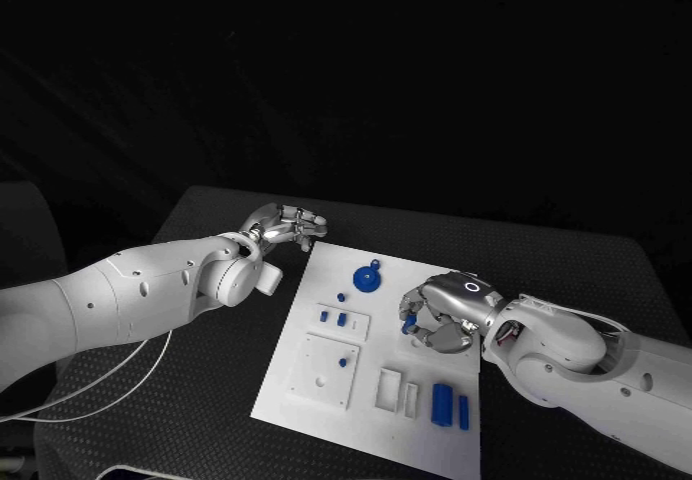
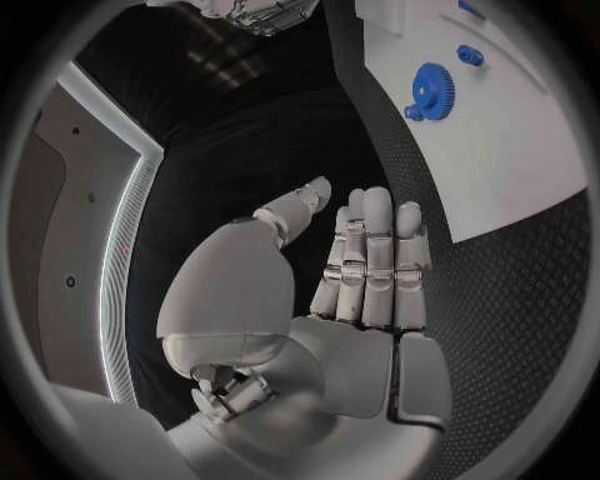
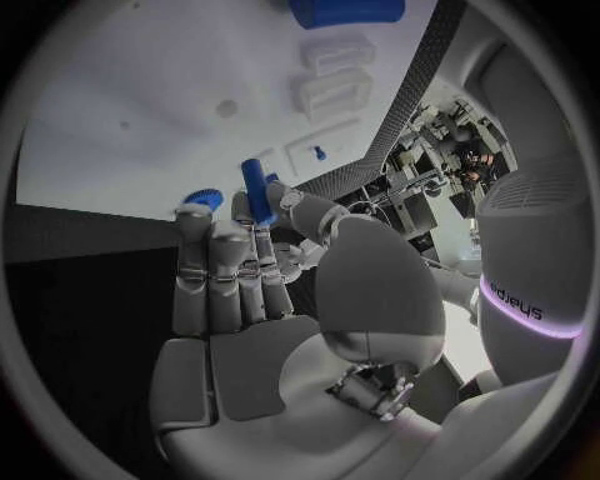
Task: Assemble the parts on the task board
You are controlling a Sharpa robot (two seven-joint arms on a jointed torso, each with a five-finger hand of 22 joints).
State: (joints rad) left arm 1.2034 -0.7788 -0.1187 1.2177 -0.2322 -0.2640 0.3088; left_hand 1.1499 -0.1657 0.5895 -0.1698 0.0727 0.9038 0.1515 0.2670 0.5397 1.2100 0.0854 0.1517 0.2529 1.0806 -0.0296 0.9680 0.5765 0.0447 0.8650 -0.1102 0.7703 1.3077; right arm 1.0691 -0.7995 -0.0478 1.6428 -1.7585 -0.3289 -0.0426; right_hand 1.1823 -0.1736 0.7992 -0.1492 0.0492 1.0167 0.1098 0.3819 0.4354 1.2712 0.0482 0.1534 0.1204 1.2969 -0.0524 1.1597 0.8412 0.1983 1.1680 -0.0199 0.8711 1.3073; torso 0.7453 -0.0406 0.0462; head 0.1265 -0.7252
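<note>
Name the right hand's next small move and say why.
Probably carry the blue peg toward an open socket on the board and tip it upright. The right hand holds the peg between thumb and fingers above the board's right side, not yet seated. The left hand is off the board's far corner, holding nothing, so it seems out of the way.

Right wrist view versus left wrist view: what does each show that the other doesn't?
Right wrist alone: the right hand pinching a small blue peg, plus a blue block and white frames on the board. Left wrist alone: the left hand, holding nothing, fingers straight, over the black table beside the board. Both share the board and the blue gear.
</note>
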